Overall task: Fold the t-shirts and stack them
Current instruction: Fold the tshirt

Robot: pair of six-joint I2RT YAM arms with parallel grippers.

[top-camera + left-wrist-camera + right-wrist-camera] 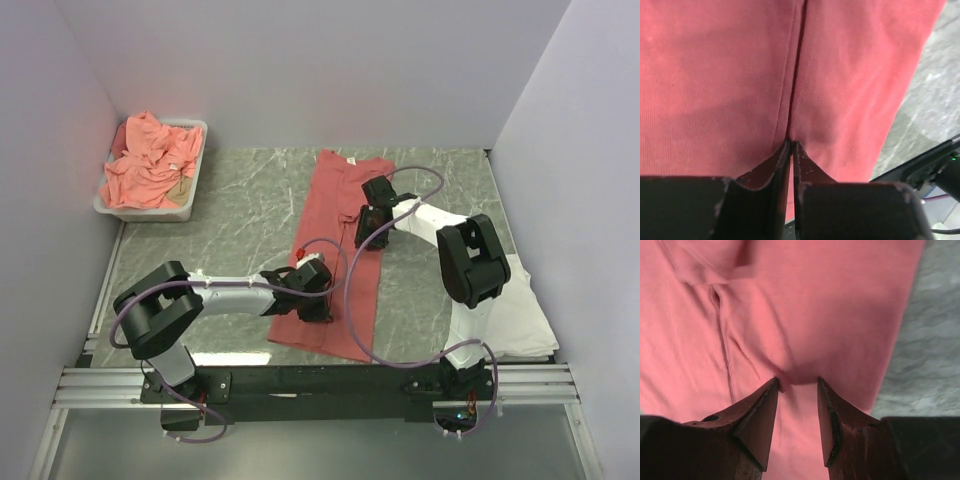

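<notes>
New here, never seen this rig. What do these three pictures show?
A left arm and a right arm are bolted at the near edge of a marble table. One picture looks down from above and behind them; the other two come from wrist cameras, each showing its own fingers. A red t-shirt lies folded lengthwise; salmon shirts fill a white tray, and a white garment lies at the right. The left gripper is shut on a crease of that shirt; the right gripper is open, tips on the cloth.
</notes>
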